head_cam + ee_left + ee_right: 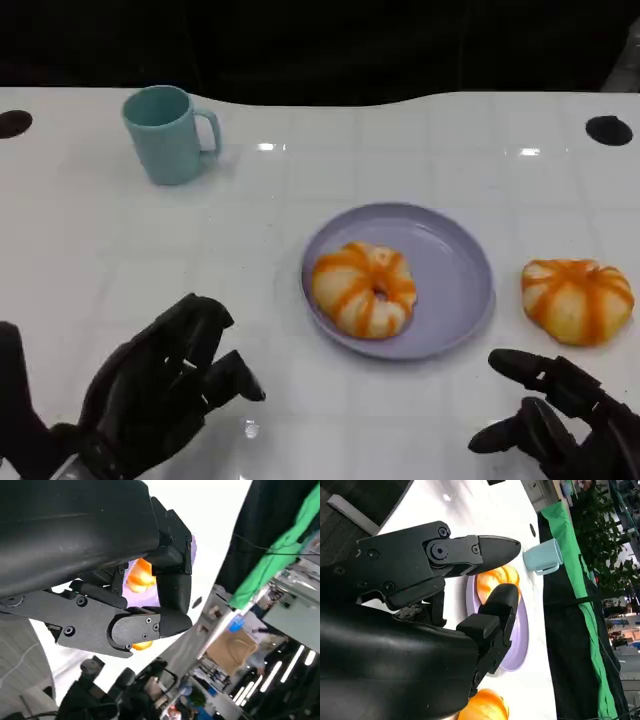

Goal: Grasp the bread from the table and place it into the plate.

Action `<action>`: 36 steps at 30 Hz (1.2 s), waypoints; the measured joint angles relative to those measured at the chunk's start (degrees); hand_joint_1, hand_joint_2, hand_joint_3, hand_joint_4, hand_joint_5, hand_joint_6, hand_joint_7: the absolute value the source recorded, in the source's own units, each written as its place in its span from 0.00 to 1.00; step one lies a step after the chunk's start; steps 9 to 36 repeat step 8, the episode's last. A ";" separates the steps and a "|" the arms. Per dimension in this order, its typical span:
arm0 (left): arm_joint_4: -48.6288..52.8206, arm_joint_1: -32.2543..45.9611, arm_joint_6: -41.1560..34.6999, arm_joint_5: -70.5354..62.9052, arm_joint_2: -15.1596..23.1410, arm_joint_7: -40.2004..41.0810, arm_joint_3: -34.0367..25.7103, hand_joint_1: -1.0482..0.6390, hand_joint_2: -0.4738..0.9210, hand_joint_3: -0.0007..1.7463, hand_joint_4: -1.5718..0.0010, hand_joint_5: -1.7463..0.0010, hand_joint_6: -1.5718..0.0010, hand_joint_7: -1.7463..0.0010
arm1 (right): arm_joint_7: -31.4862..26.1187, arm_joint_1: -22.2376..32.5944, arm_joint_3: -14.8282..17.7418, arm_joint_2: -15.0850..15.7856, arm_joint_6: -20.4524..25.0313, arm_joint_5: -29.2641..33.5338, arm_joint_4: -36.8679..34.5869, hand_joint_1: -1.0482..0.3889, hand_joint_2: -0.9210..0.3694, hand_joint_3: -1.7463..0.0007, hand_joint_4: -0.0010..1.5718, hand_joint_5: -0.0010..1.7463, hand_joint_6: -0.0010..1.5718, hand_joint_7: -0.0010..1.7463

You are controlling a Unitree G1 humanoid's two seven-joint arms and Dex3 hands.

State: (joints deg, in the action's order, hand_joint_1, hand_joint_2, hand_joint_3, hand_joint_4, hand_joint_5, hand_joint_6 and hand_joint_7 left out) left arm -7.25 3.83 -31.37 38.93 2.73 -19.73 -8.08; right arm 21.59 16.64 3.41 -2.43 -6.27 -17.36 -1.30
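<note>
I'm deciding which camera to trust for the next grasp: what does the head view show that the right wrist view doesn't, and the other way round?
Head view alone: the left hand nearly closed above the table, and the dark holes in the table's far corners. Right wrist view alone: green cloth and plants beyond the table's edge. Both share the lilac plate with one striped bread on it, the second bread on the table beside the plate, the teal mug, and the right hand, open with its fingers apart near that second bread.
</note>
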 measured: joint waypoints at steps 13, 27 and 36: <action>1.38 -0.32 -0.12 -0.37 0.66 -1.16 1.03 0.32 1.00 0.27 0.60 0.00 0.75 0.00 | 0.33 -0.25 0.24 0.16 -0.30 0.04 -0.49 0.21 0.00 0.83 0.44 0.67 0.51 0.34; 1.38 -0.32 -0.12 -0.37 0.66 -1.16 1.03 0.32 1.00 0.27 0.60 0.00 0.75 0.00 | 0.33 -0.25 0.24 0.16 -0.30 0.04 -0.49 0.21 0.00 0.83 0.44 0.67 0.51 0.34; 1.38 -0.32 -0.12 -0.37 0.66 -1.16 1.03 0.32 1.00 0.27 0.60 0.00 0.75 0.00 | 0.33 -0.25 0.24 0.16 -0.30 0.04 -0.49 0.21 0.00 0.83 0.44 0.67 0.51 0.34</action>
